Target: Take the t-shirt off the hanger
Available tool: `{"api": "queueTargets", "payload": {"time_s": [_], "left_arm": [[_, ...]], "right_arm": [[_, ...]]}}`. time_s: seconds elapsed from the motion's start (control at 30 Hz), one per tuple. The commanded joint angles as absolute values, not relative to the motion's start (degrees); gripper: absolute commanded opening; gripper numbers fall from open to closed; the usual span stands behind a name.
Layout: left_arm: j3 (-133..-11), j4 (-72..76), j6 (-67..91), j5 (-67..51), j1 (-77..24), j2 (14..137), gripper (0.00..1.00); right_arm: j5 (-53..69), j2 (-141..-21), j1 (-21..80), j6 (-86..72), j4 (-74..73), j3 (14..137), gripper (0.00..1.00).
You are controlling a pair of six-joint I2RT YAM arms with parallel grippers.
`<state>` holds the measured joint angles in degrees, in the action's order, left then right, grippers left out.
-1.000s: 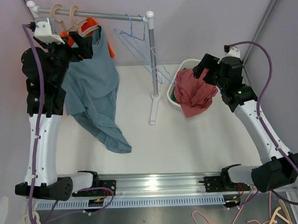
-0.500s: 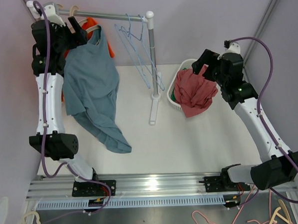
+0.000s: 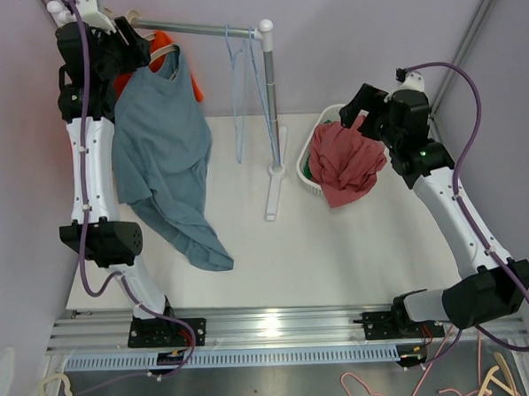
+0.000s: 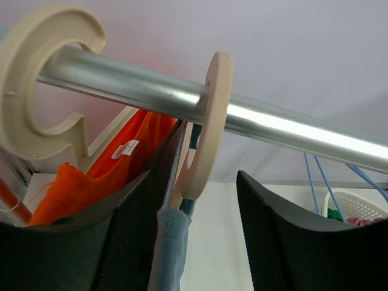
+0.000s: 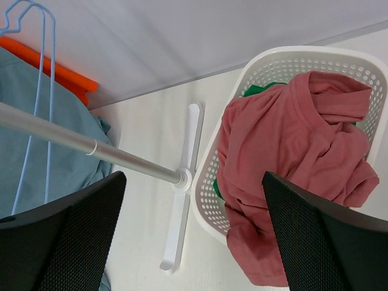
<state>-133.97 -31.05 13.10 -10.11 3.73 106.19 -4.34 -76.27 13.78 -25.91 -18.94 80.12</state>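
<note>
From above, shows the teal t-shirt hanging on its wooden hanger at the left end of the rail, hem trailing onto the table, with the left gripper up at the collar and the right gripper over the basket. Through the left wrist, finds the fingers parted either side of the hanger's hook and the shirt's collar, perhaps brushing cloth but clamping nothing. Through the right wrist, catches the fingers spread wide and empty above a red shirt heaped in the basket.
</note>
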Motion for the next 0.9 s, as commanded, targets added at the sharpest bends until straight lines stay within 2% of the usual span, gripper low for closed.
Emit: {"api": "queueTargets", "payload": {"time_s": [0.0,0.13,0.23,0.27,0.37,0.5,0.77,0.87], "left_arm": [[-136.23,-31.2,14.33,-12.13,4.31,108.1,0.62],[-136.14,-31.03,14.33,-11.95,4.22,108.72,0.6],[-136.15,-30.85,14.33,-11.87,4.22,108.9,0.48],[-136.49,-30.76,14.15,-11.78,4.22,108.9,0.32],[-138.07,-31.02,13.97,-11.51,4.22,109.33,0.0],[-139.4,-29.98,14.85,-12.92,4.13,107.67,0.0],[-137.29,-27.95,14.68,-8.27,3.16,99.59,0.01],[-133.17,-27.43,17.47,-5.63,2.73,95.81,0.01]], "right_arm": [[-3.43,-76.73,13.1,-25.66,-17.14,82.27,0.99],[-3.08,-76.55,12.57,-25.66,-16.96,82.0,1.0],[-2.73,-76.29,12.31,-25.66,-16.79,81.65,1.0],[-2.72,-76.29,12.13,-25.75,-16.79,81.65,0.99],[-2.37,-76.11,11.86,-25.75,-16.7,81.47,1.0],[-1.67,-76.11,11.69,-25.84,-16.61,81.39,0.99],[-0.7,-75.06,11.78,-26.01,-16.7,80.6,1.0],[5.87,-75.14,13.87,-22.6,-15.03,80.77,0.99]]}}
